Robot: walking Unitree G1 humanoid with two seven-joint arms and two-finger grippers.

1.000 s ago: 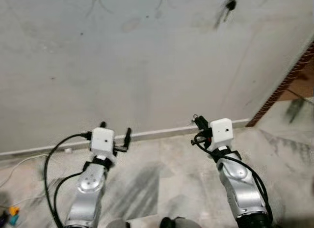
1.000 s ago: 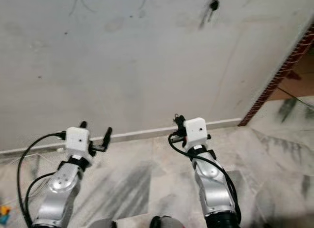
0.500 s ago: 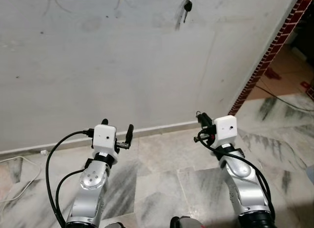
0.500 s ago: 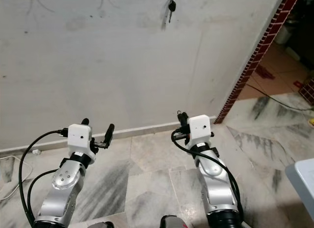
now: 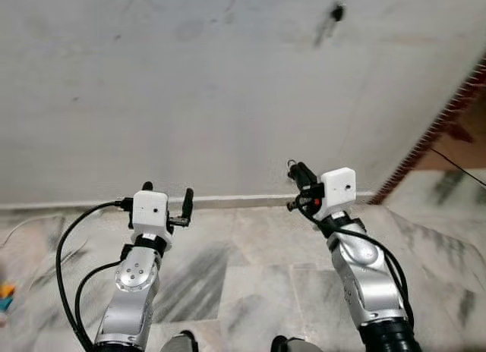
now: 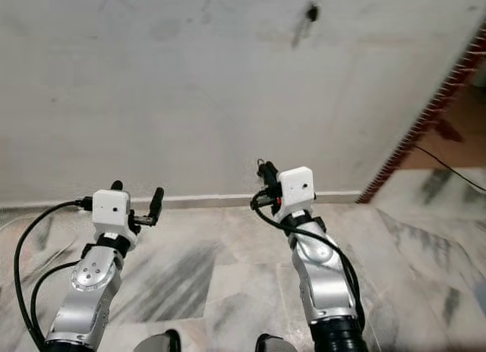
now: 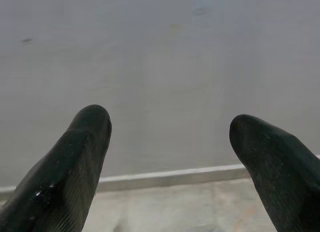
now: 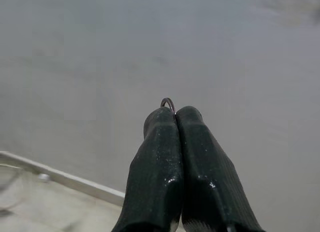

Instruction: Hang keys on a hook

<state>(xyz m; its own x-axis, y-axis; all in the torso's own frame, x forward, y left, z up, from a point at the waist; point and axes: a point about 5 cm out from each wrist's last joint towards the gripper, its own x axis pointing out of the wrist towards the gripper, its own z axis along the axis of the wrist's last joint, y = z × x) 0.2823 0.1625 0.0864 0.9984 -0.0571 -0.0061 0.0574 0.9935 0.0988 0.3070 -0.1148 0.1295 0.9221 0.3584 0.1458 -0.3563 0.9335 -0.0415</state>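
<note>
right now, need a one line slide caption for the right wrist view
Right gripper shut on a key ring, its metal loop peeking above the fingertips, facing a pale wall.

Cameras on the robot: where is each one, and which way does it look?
Left eye view: on the head, looking down at the wall and floor; both silver arms show.
Right eye view: on the head beside it, same scene.
Left wrist view: looks along the left gripper, fingers apart, at the wall.
Right wrist view: looks along the right gripper, pinching a key ring.
Shared: wall and skirting.
</note>
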